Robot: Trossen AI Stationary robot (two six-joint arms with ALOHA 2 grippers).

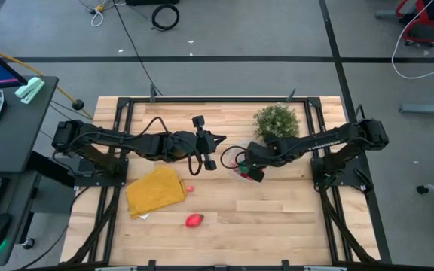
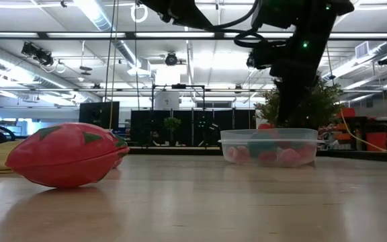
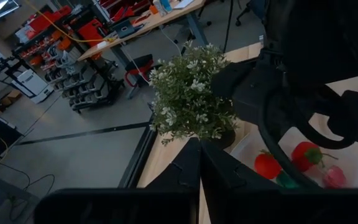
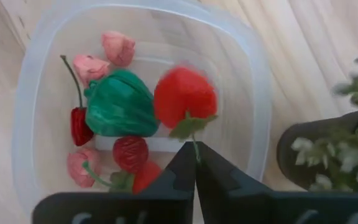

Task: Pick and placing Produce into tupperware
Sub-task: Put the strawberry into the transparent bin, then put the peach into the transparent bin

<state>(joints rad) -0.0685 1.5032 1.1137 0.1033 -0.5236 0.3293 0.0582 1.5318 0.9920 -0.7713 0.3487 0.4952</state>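
A clear tupperware (image 4: 253,93) sits on the wooden table (image 1: 277,218) just beside a bushy potted plant (image 1: 276,120), and already holds several toy produce pieces: a green pepper (image 4: 120,104), pink pieces, a cherry and strawberries. Directly above it hangs the right gripper (image 4: 194,158), its fingers nearly together and pinching the green stem of a red tomato-like piece (image 4: 185,94), which dangles over the container's middle. The hold is only on that thin stem, so the piece could slip early or swing; judged from here, a release while it sways could bounce it off the pile and over the rim, and a low move could nudge the light container toward the plant. The left gripper (image 3: 199,163) waits closed and empty near the table's middle, close to the container, where the two arms could brush each other. Two red pieces remain on the bare wood: a small one (image 1: 190,190) just beside a folded yellow cloth (image 1: 155,190), and a larger one (image 1: 194,220) nearer the front edge. Beyond the table lie grey floor, cables, a desk with a calculator, and workshop shelving
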